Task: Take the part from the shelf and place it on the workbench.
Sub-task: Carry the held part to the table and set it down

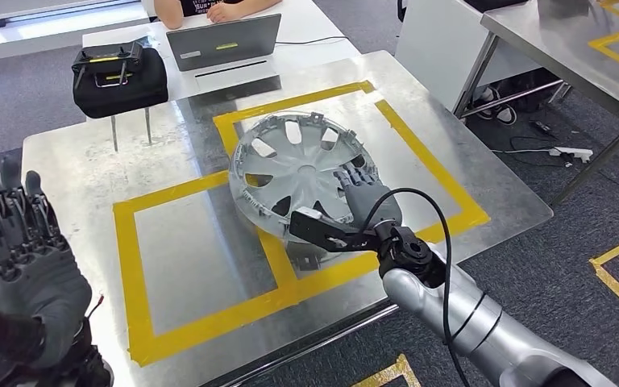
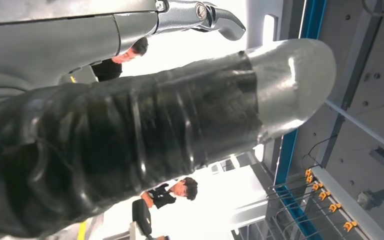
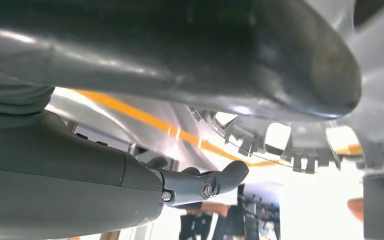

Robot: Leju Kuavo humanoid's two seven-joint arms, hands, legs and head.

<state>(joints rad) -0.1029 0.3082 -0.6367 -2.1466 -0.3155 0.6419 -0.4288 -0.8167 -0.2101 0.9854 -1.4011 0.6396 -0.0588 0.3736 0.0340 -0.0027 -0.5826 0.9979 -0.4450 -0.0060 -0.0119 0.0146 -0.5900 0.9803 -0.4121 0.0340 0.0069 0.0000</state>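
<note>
Head view: the hubcap lies on the workbench across the yellow tape. Right hand grips its right-side rim, fingers on top. Left hand is raised, released, well apart.

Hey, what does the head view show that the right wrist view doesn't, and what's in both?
Head view alone: the raised left hand, a laptop, a black bag, and the whole yellow-taped workbench. Both: the wheel cover with its rim clips, the right hand on it, and yellow tape.
</note>
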